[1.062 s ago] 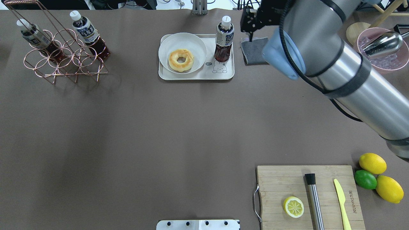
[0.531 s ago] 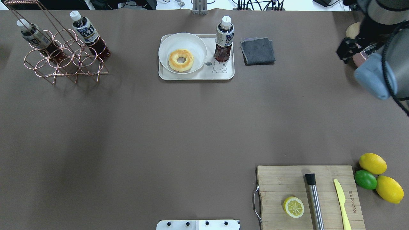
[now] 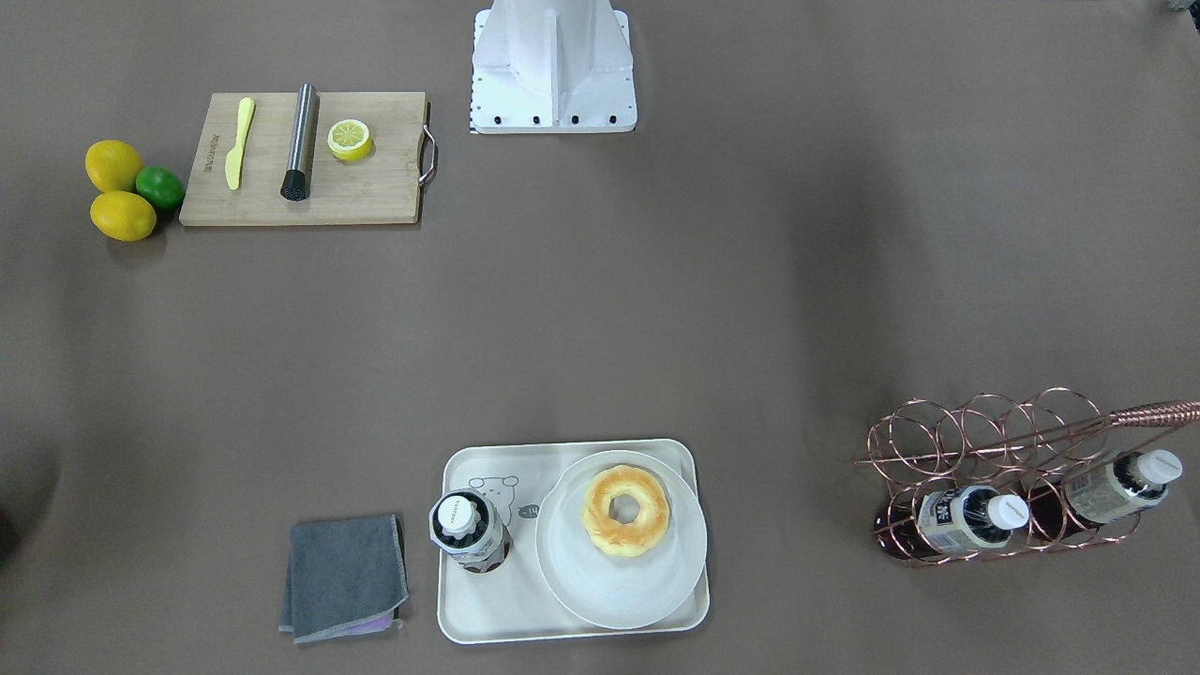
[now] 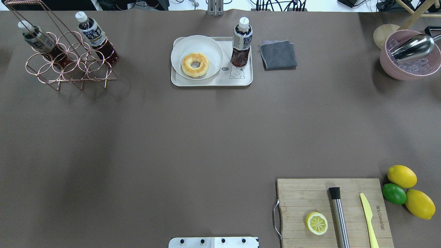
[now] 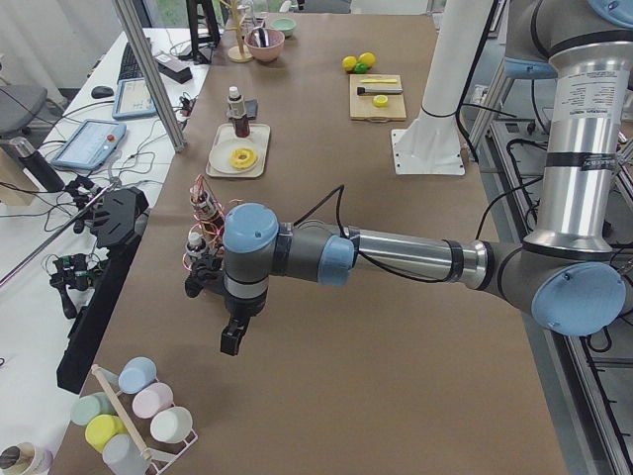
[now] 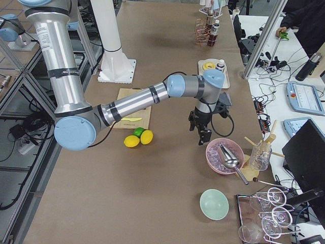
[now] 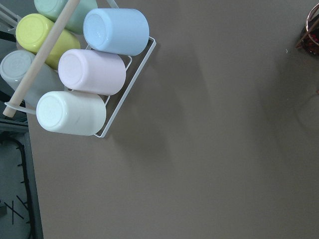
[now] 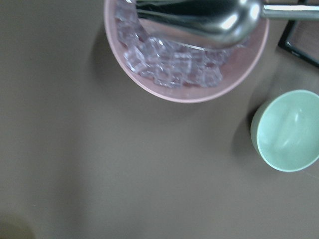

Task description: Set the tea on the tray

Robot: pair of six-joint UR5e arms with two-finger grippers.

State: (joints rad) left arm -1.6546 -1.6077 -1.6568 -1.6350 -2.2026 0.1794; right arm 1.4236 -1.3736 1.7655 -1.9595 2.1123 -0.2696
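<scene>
The tea stands upright on the cream tray, at the tray's right end beside the bear drawing, with nothing holding it. From across the table the tea shows cap-up on the tray. My left gripper hangs over the table's left end, far from the tray; I cannot tell whether it is open or shut. My right gripper hovers near the pink bowl at the right end, and it is open. Neither gripper appears in the overhead view.
A plate with a doughnut fills the tray's left part. A grey cloth lies right of the tray. A copper rack holds two bottles. A pink ice bowl, a cutting board and citrus fruit are on the right.
My right arm has swung away from the tray to the right and left the overhead view. The tea has stayed upright on the tray.
</scene>
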